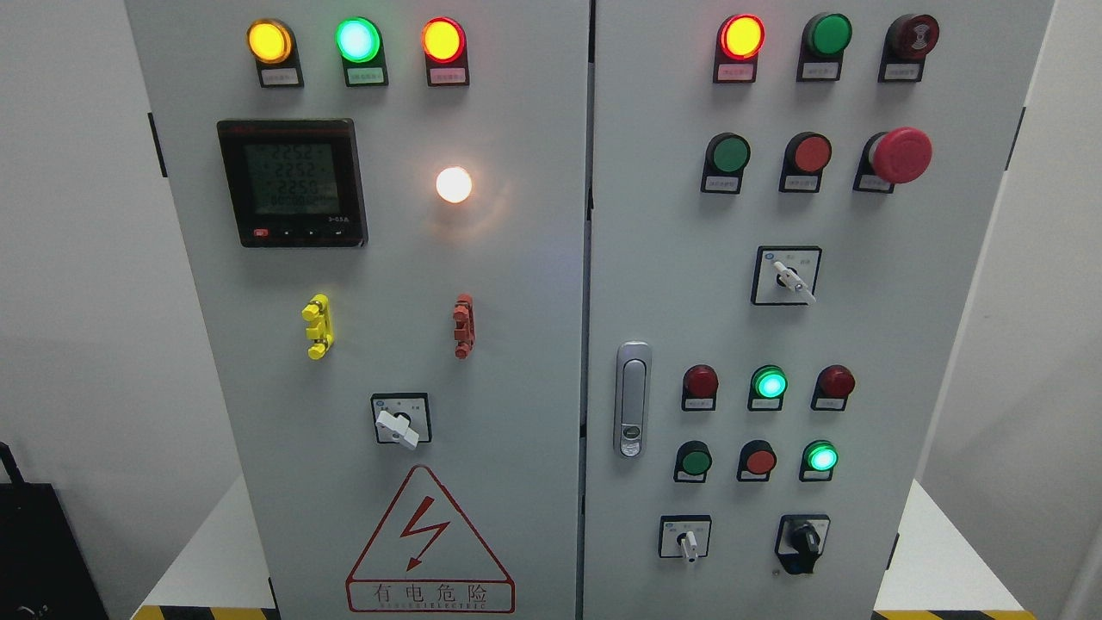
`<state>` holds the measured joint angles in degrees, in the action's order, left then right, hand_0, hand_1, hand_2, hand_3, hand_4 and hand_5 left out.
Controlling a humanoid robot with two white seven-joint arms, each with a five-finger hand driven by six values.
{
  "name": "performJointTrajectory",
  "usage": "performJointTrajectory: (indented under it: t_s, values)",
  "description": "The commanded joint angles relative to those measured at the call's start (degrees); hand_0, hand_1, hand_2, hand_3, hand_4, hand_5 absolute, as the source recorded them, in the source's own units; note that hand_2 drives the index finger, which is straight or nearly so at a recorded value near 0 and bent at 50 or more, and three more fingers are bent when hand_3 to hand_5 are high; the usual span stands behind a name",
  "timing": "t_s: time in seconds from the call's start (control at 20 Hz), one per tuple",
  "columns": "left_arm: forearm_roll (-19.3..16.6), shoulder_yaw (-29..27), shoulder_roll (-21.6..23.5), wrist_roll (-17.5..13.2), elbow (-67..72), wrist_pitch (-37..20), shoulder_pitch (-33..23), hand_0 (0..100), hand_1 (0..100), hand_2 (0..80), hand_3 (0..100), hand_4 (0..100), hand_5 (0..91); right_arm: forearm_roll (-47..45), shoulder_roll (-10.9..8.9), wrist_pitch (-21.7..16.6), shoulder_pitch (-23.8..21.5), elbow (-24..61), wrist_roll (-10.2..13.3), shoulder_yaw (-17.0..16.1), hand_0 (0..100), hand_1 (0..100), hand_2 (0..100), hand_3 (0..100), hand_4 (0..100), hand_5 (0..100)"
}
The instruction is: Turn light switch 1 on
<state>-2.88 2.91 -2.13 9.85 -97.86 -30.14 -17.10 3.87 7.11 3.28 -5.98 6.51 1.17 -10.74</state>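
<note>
So from the head view it's just the grey control cabinet (pixel 534 258) filling the frame, two doors side by side, and neither robot hand is anywhere in the shot, so I can't tell you whether they're open or closed or how far off they are. Which one counts as light switch 1 isn't readable from here, the labels are too small. Best guess is one of the rotary selectors: the left door has a white-handled selector (pixel 399 424) low down, just above the red warning triangle (pixel 429 541). Above it sit a yellow clip (pixel 317 325) and a red clip (pixel 464 325), then a lit white lamp (pixel 454 184) beside the digital meter (pixel 293 182). The right door has another white selector (pixel 790 277), a door latch (pixel 632 399), and a red mushroom button (pixel 900 155).
</note>
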Motion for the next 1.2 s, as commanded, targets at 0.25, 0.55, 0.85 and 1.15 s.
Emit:
performJointTrajectory:
  t_s: [0.25,0.55,0.85,1.15]
  values:
    - [1.3,-10.6,2.0,-16.3,59.4,-7.7,-2.1,16,21,30.7,70,72,38.0,0.0,-0.08,0.0,0.0,0.0,0.1,-0.1,0,0,0,0,0,0]
    - [1.1,-9.6,1.4,-17.8,78.7,-6.9,-1.8,14,20,12.9,45,47,12.1,0.0,-0.08,0.0,0.0,0.0,0.1,0.0,0,0,0,0,0,0]
    - [0.8,-6.4,0.3,-17.9,89.4,4.3,0.8,19,13,0.1,21,24,0.0,0.0,0.01,0.0,0.0,0.0,0.1,0.0,0,0,0,0,0,0]
    - [0.4,-3.1,0.2,-18.5,89.5,16.9,0.9,21,9,0.0,8,8,0.0,0.0,0.01,0.0,0.0,0.0,0.1,0.0,0,0,0,0,0,0]
